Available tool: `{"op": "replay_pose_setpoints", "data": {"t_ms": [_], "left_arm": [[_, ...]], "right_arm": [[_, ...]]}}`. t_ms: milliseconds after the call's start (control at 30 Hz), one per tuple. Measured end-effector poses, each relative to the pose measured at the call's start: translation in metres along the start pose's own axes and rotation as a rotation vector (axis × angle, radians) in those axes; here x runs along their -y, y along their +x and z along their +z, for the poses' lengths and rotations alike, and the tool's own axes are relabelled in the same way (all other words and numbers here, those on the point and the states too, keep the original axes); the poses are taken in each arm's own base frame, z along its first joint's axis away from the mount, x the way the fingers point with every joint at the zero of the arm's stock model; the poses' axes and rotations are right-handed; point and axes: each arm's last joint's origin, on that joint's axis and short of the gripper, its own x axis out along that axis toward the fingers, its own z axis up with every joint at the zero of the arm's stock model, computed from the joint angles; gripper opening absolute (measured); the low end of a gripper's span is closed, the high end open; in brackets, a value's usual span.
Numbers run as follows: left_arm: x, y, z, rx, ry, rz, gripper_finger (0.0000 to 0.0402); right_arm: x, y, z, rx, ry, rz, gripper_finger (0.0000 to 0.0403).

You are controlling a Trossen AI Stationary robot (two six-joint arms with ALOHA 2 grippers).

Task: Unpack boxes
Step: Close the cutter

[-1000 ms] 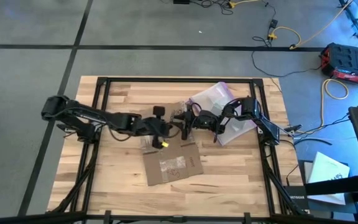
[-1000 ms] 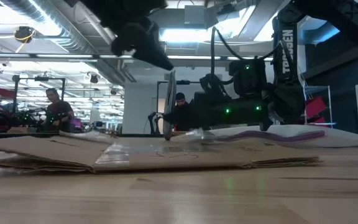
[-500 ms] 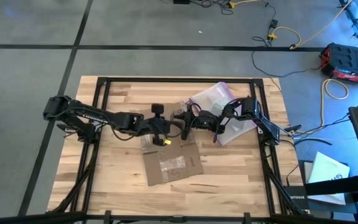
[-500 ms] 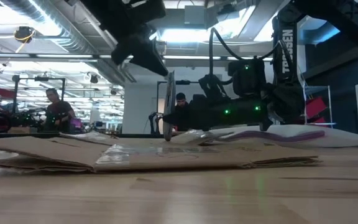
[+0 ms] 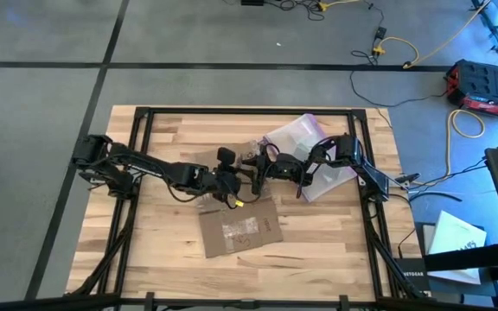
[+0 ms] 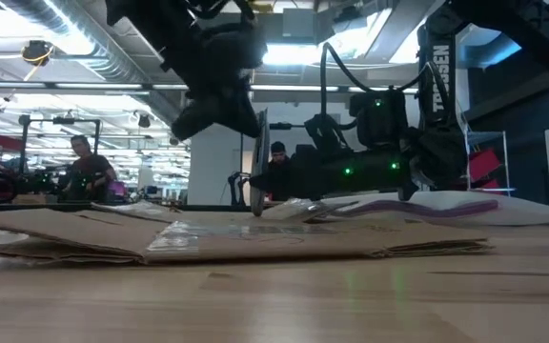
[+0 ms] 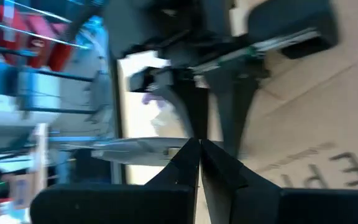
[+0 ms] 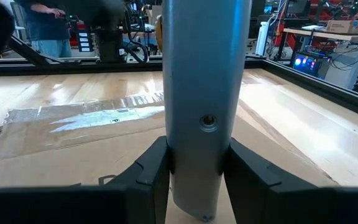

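A flattened brown cardboard box (image 5: 240,226) lies on the wooden table, with clear tape along its top (image 6: 189,238) and black lettering (image 7: 328,168). My right gripper (image 5: 258,170) stands level at the box's far edge, shut on a flat grey knife-like tool (image 8: 205,93) that stands upright (image 6: 260,162). My left gripper (image 5: 233,197) hangs shut above the box's far part, slanting down, just left of the tool (image 6: 219,112). Its fingertips (image 7: 199,149) are pressed together. Whether it touches the tool, I cannot tell. My right gripper pinches the grey tool's two flat-edged sides (image 8: 169,168) between its two fingers, close to the tool's lower end. The fingers come level from the table's right side and lie across the tool. The tool stands upright with its lower end (image 6: 255,210) down by the box's far edge.
A clear plastic bag with a purple edge (image 5: 305,138) lies behind my right arm at the far right. Black frame rails (image 5: 137,155) run along the table's sides. People stand in the room beyond the table (image 6: 89,171).
My left gripper has moved down and toward the table's right, closer to the upright tool, and it has rolled about its own axis. It stays shut. My right gripper and the tool have kept still, and the box lies where it was.
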Motion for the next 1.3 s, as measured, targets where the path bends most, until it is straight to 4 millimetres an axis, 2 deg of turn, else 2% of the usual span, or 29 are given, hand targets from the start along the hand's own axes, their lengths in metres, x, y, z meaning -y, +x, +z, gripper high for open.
{"op": "replay_pose_setpoints", "data": {"t_ms": [167, 633, 1300], "left_arm": [[-0.0033, -0.0043, 0.0026, -0.008, 0.005, 0.061, 0.0], [-0.0075, 0.0028, -0.0016, -0.034, -0.01, 0.065, 0.0], [-0.0049, 0.0009, 0.0002, -0.013, -0.09, 0.042, 0.0]], "right_arm": [[-0.0001, 0.0, 0.0, 0.0, 0.0, 0.004, 0.0104], [-0.0002, 0.0, -0.0001, -0.001, 0.0, 0.008, 0.0104], [-0.0004, 0.0, -0.0001, 0.002, -0.005, 0.006, 0.0104]]}}
